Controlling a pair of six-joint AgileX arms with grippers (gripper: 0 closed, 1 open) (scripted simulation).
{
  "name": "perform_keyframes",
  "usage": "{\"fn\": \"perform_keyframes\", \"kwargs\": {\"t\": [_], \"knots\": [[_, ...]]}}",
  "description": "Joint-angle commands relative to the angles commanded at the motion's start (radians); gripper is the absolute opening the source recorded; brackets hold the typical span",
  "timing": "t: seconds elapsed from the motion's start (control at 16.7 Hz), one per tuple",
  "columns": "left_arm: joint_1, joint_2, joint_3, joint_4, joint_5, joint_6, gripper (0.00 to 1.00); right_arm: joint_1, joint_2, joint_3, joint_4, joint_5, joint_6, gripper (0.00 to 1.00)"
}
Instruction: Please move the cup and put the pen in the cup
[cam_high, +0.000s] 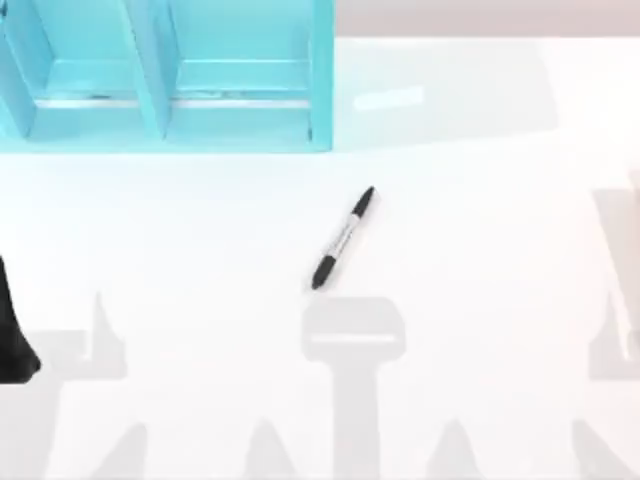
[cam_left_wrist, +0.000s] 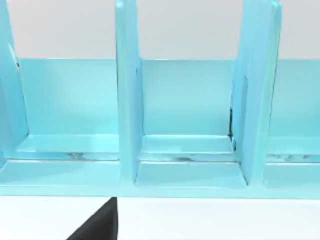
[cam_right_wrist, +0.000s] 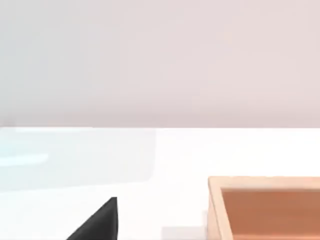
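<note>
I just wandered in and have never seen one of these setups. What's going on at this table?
Nothing is being handled right now. A pen lies alone on the white table, slanted, in front of a turquoise shelf unit at the back left. The left arm is a dark shape at the table's left edge, well away from the pen. The left wrist view faces the shelf's compartments, and the right wrist view catches a wooden box on the table.

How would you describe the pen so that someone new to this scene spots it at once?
Start at the large turquoise shelf unit at the white table's far left. Just in front of its right end, alone on the bare tabletop, lies the slim marker pen, set diagonally. Its light grey-white barrel with black cap and black end marks it out.
</note>
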Motion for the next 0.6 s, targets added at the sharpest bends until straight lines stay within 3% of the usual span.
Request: {"fn": "perform_keyframes", "kwargs": {"t": [0.3,0.6], "knots": [[0.000,0.000,0.000,0.000,0.000,0.000,1.00,-0.026,0.062,0.061,-0.054,0.004,-0.020,1.00],[0.000,0.000,0.000,0.000,0.000,0.000,1.00,-0.126,0.373,0.357,-0.287,0.010,-0.109,1.00]]}}
